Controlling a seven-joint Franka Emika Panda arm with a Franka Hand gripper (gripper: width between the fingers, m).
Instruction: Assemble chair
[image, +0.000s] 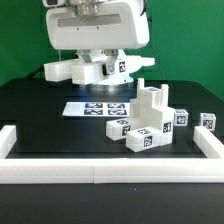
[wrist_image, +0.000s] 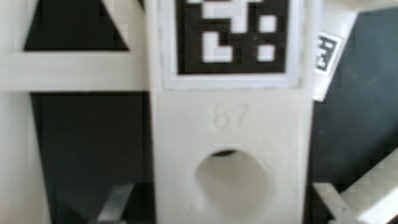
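My fingers (wrist_image: 352, 197) sit one on each side of a flat white slab (wrist_image: 228, 120). It has a tag at one end and an oval hole nearer the fingertips. I am pinching it.

In the exterior view that slab (image: 92, 69) is at the back, under the arm, with other white bars joined to it. It is lifted off the worktop (image: 40, 120).

The block cluster (image: 148, 122) stands at the front on the exterior view's right, near the marker board (image: 100, 107). A small cube (image: 207, 121) sits apart, further to the right, near the border rail (image: 110, 176).

Step, my guess: carrying the held slab piece to the block cluster. The chair looks partly built, with the pieces in two groups well apart.

The next move needs a firm, centred grip kept. The piece has to be carried forward over the marker board and lined up square with the cluster before it goes down. A skewed grip could let the slab twist or slip.
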